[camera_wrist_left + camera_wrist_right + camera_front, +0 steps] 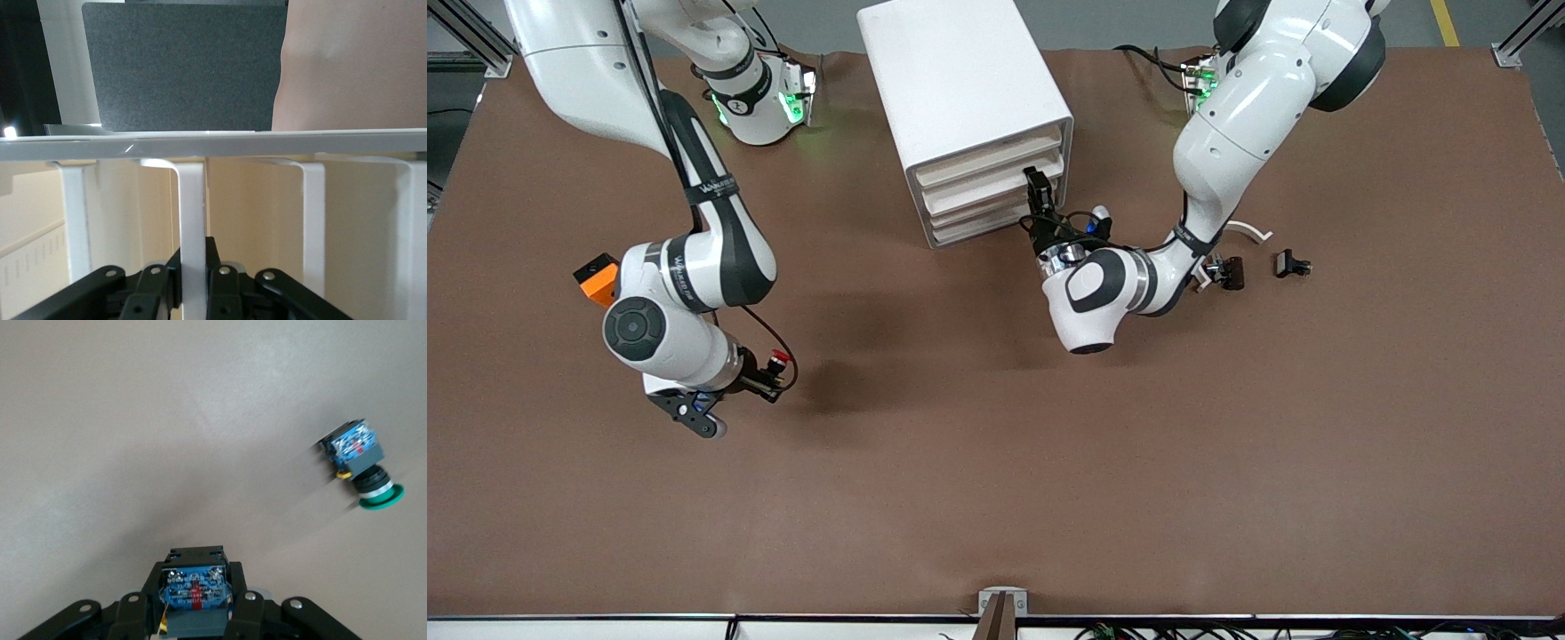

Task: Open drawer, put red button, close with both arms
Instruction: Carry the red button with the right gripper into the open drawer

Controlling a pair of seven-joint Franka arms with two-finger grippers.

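The red button (779, 359) has a round red cap and a black-and-blue body (195, 590). My right gripper (765, 378) (195, 583) is shut on that body, over the bare table toward the right arm's end. The white drawer cabinet (960, 89) stands mid-table near the bases, with one drawer slightly open. My left gripper (1039, 191) (192, 257) is at the cabinet's front and is shut on a white drawer handle (192, 207), which runs between its two fingers.
A green-capped button (363, 470) lies on the table below the right gripper; the front view does not show it. Two small black parts (1232, 271) (1291, 264) and a white curved piece (1249, 231) lie near the left arm. The brown table (996, 489) stretches toward the camera.
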